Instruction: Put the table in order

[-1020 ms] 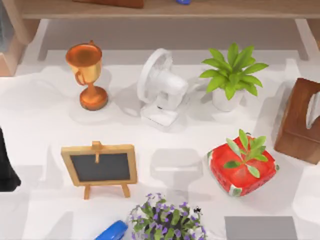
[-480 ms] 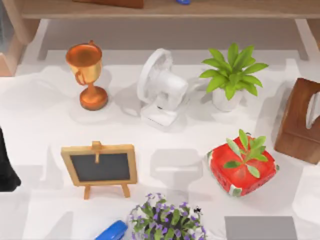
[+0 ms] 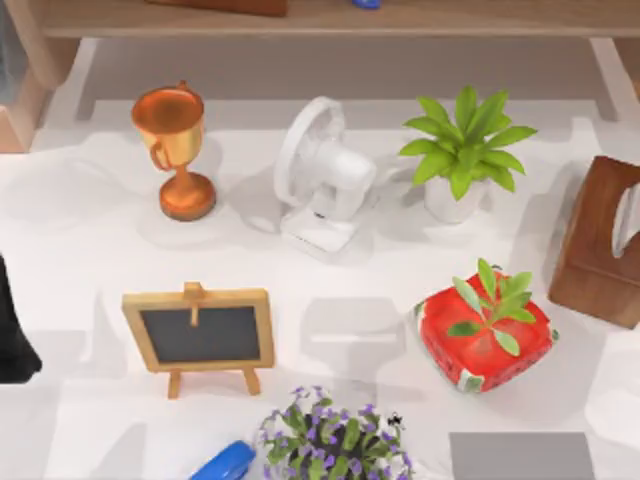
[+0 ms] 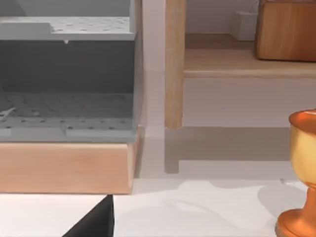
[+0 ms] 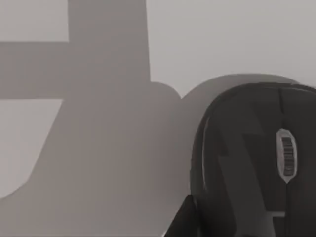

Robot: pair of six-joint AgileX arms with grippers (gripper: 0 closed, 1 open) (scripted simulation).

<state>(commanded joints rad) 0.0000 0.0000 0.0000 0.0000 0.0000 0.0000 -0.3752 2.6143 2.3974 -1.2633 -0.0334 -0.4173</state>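
Here the table (image 3: 80, 240) spreads white across the whole top view, under everything else. Along its far side stand a copper trophy (image 3: 175, 150) toward the left, a white fan (image 3: 320, 180) in the middle and a green plant in a white pot (image 3: 462, 160) toward the right. Behind them runs a wooden shelf (image 3: 330, 17). At the right edge sits a brown wooden box (image 3: 600, 245). Nearer the front are a small chalkboard on an easel (image 3: 200, 335), a red pot with a green sprout (image 3: 485, 330), a purple-flowered plant (image 3: 335, 440), a blue object (image 3: 225, 463) just beside it at the bottom edge, and a grey pad (image 3: 520, 455) at the bottom right.

The left arm (image 3: 12, 330) is a dark shape at the left edge of the table; how its gripper stands I cannot tell. The left wrist view looks toward the shelf and the trophy. The right wrist view looks at a black computer mouse (image 5: 252, 163) on a pale surface; the right gripper's state I cannot tell either.
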